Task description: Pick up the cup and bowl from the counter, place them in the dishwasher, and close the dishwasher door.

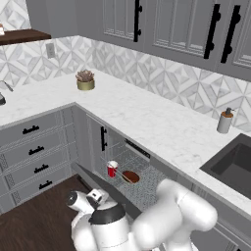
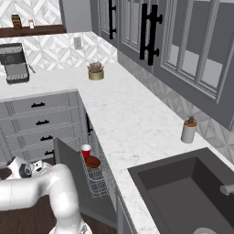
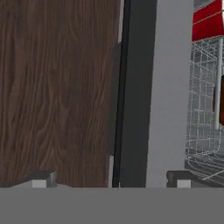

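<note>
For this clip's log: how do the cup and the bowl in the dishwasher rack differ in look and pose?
The cup is bright red with a white rim, while the bowl is dark reddish-brown all over. The cup stands upright, tall and narrow; the bowl sits low and wide. In the left base view the cup is to the left of the bowl. Both rest in the wire rack of the open dishwasher.

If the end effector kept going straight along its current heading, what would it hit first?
Probably the edge of the dishwasher door, which runs between the fingertips in the hand view. The wooden floor lies beyond on one side; depth is unclear.
</note>
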